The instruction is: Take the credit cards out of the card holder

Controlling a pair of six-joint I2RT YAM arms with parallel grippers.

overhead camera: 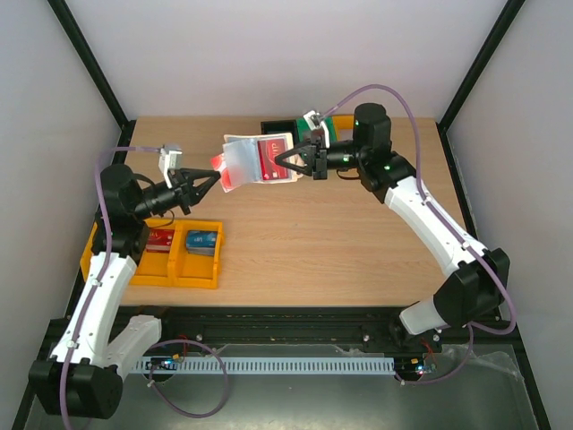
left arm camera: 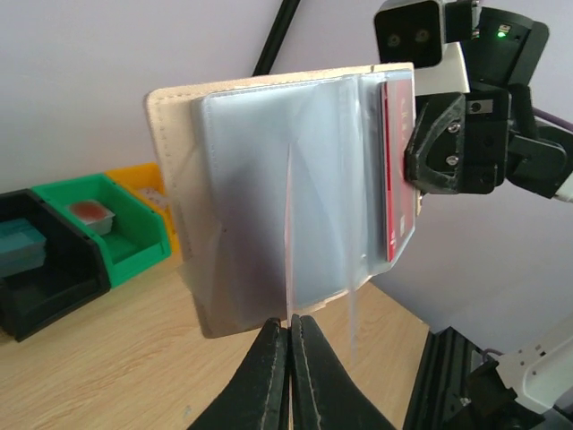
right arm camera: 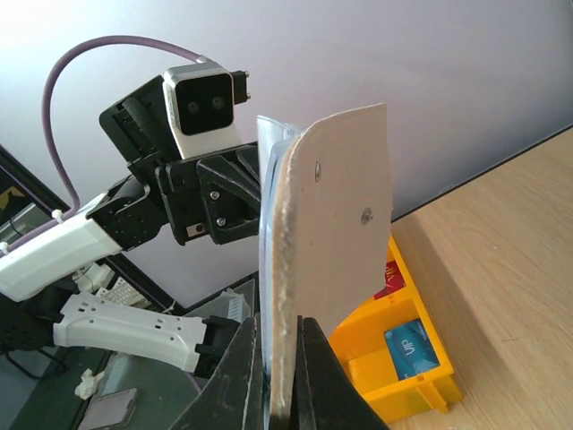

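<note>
White wall closes off the far side of the wooden worktop, and the card holder hangs in the air above the middle of its far edge, spread open between my two arms. My left end effector is fully closed on the edge of a red-and-white card, partly out of the holder. My right end effector is closed on the opposite end, clamping the cream cover beside another red card, which sits in a clear pocket. The dark grey card is hidden from every view.

I judge the holder light and floppy. Its cover bends, and the plastic sleeves are soft and slick, so a pinch on a leaf alone may slide or stretch it. The card should be stiff, thin and smooth, slipping easily once it starts. Best to hold the cover firmly near the pocket, pinch the card flat across both faces at whatever edge shows past the sleeve, and draw it straight along the pocket without twisting. A yellow bin waits at the near-left corner.
</note>
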